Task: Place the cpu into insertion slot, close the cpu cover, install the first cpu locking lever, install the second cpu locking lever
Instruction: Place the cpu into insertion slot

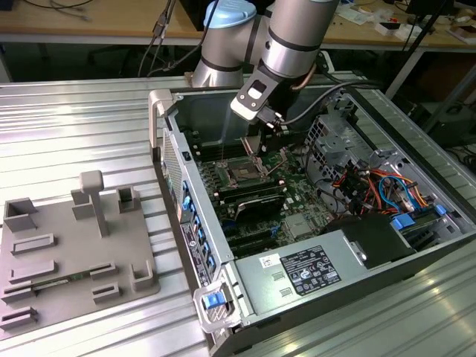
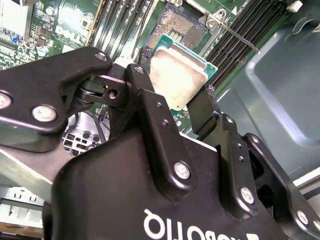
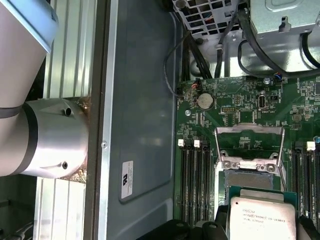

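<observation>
The small, flat, square cpu (image 2: 179, 70) with the silvery-grey metal top is pinched by its edges in the black two-fingered gripper (image 2: 174, 85). It hangs flat over the square, dark-centred insertion slot (image 2: 182, 25) on the green motherboard (image 3: 240, 105). The thin silver-frame cpu cover (image 3: 248, 130) is tipped up, probably to leave the way in open.

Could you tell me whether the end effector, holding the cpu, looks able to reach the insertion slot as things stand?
Probably yes: the end effector, shut on the cpu, hangs over the insertion slot, whose cpu cover stands open, and nothing appears to lie between them.
</observation>
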You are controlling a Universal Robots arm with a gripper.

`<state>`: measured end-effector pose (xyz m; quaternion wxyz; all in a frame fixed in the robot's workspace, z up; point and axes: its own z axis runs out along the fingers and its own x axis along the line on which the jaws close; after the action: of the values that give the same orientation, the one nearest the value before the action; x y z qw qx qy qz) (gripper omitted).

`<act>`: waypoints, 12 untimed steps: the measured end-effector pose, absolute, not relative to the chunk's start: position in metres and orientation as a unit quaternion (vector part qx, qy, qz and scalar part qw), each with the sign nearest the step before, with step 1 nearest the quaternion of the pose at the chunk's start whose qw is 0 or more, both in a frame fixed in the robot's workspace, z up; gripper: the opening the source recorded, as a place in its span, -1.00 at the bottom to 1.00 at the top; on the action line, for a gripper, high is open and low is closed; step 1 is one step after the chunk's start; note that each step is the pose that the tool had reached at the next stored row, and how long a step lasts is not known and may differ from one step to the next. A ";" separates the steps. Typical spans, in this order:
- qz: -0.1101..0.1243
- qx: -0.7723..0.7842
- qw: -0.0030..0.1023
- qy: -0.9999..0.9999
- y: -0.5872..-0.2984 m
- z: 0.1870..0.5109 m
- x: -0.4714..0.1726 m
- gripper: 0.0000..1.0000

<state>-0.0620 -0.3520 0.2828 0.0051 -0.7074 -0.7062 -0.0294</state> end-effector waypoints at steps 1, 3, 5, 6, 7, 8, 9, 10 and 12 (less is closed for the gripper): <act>-0.029 -0.707 0.005 -0.706 -0.352 0.283 -0.062 0.09; -0.029 -0.707 0.005 -0.706 -0.352 0.283 -0.062 0.09; -0.030 -0.707 0.005 -0.706 -0.352 0.282 -0.062 0.09; -0.030 -0.707 0.005 -0.706 -0.352 0.281 -0.062 0.09; -0.029 -0.707 0.005 -0.706 -0.352 0.279 -0.062 0.09; -0.029 -0.707 0.005 -0.706 -0.352 0.277 -0.062 0.09; -0.029 -0.707 0.005 -0.706 -0.352 0.275 -0.062 0.09; -0.029 -0.707 0.005 -0.706 -0.352 0.273 -0.062 0.09; -0.029 -0.707 0.005 -0.706 -0.351 0.268 -0.062 0.09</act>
<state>-0.0621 -0.3513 0.2682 0.0051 -0.7074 -0.7062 -0.0295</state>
